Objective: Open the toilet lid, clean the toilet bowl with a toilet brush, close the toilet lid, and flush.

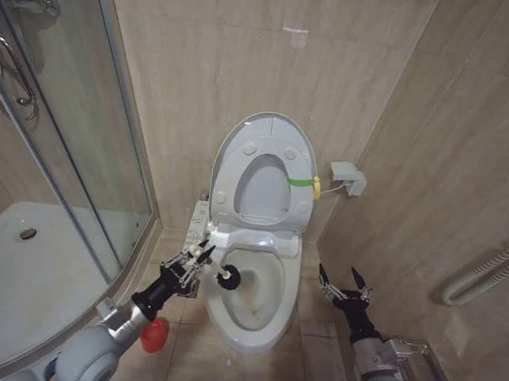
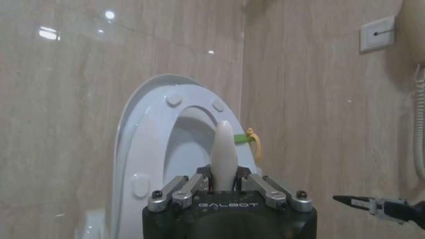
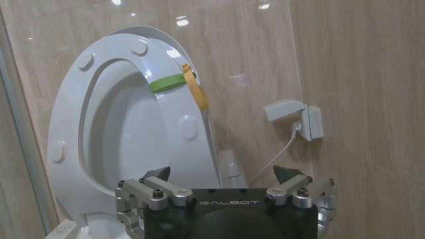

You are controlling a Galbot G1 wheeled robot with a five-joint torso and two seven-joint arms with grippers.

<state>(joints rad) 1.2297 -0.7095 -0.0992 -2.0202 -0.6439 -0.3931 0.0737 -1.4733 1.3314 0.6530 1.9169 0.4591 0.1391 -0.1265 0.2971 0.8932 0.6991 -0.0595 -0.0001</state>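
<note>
Toilet brush (image 1: 216,271) at the bowl's left rim, in our left gripper (image 1: 194,259).
Our fingers clench its handle; its long axis points right, head over the toilet bowl (image 1: 254,322). Right gripper (image 1: 343,284) waits spread beside the right rim.

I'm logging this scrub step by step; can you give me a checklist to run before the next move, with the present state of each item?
1. Toilet lid raised against the wall: ok.
2. Seat raised with it, toilet bowl open: ok.
3. Left claw shut on the toilet brush handle: ok.
4. Brush head over the bowl's near-left rim: ok; touching the stain: cannot tell.
5. Right claw open, beside the bowl, apart from it: ok.
6. Red holder on the floor left of the bowl: ok.
</note>
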